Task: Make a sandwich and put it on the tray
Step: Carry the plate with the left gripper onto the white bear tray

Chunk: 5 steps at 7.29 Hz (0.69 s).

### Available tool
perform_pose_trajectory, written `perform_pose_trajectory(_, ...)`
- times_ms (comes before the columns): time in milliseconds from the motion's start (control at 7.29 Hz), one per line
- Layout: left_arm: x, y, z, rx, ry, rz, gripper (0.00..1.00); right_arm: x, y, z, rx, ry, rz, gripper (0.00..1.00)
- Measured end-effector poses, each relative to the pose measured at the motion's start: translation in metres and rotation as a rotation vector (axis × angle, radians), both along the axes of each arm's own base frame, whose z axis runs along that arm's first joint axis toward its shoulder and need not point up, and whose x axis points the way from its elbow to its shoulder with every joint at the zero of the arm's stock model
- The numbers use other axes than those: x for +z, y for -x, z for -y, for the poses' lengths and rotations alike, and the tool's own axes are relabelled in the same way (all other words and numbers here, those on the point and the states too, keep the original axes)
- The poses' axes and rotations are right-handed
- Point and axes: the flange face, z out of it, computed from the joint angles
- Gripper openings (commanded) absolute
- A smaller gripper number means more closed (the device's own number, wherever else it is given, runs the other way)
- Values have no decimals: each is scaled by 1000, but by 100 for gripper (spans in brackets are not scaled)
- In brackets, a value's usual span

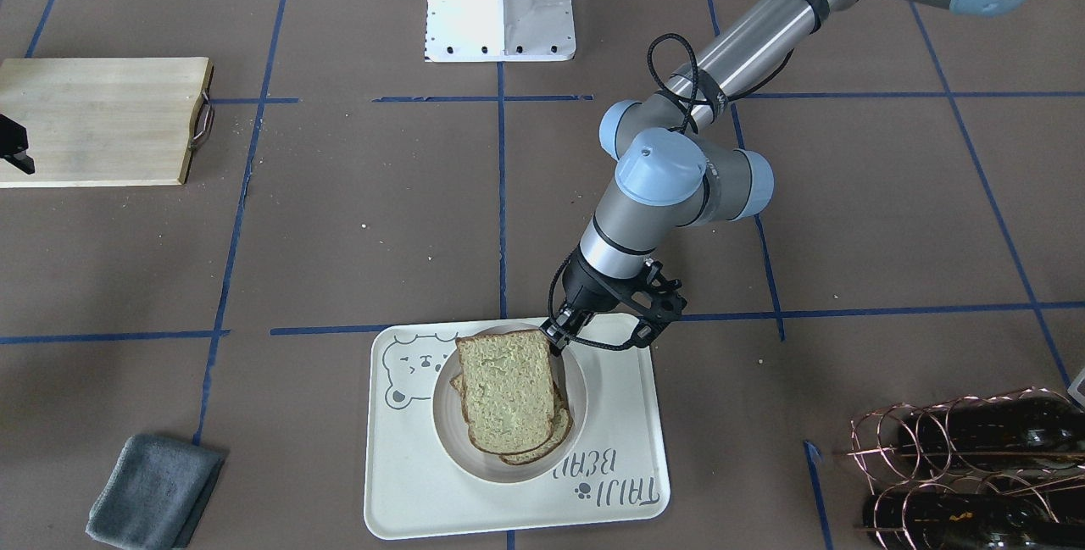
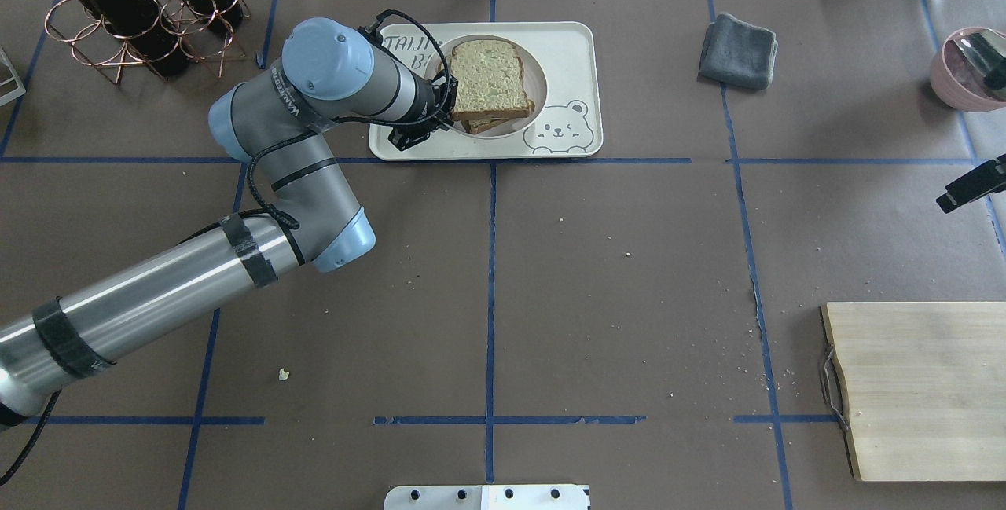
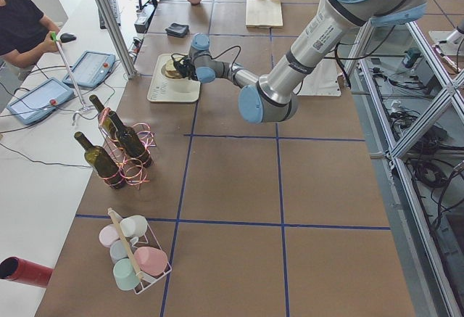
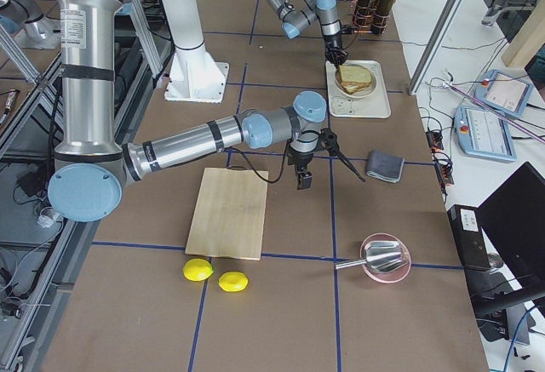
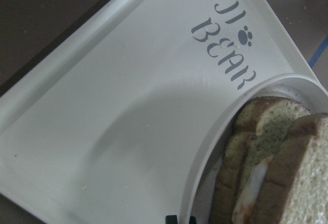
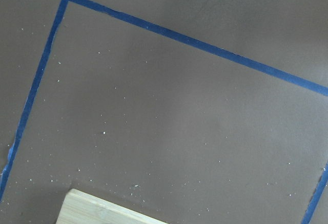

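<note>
Right gripper (image 4: pixel 303 176): clipped by the frame edge in the overhead and front views, tiny in the side view, and its own wrist cam shows no fingers. Can't tell if they're apart or together. It hangs over the table (image 2: pixel 613 274) just beside the wooden board (image 2: pixel 919 388).

Farther out, the left arm reaches to the tray (image 1: pixel 619 380) with its wrist angled down. The left gripper (image 1: pixel 557 345) has its tips at the top slice's (image 1: pixel 507 389) edge, clamped on the plate's rim. The sandwich (image 2: pixel 489 86) sits on the plate (image 1: pixel 579 380) on the tray. The egg (image 5: pixel 251 193) shows only as a white sliver between the slices.
</note>
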Motion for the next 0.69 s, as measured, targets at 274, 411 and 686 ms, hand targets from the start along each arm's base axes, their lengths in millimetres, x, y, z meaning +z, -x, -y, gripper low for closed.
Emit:
perform_pose_trajectory(274, 4, -6, 2, 4, -8, -7, 10, -2, 0, -1, -1, 1, 7, 100)
perform_pose_trajectory(411, 8, -8, 1, 7, -11, -10, 10, -3, 1, -2, -3, 5, 18, 100)
perform_pose_trajectory(686, 14, -11, 1, 12, -17, -9, 42, -6, 1, -3, -5, 7, 29, 100)
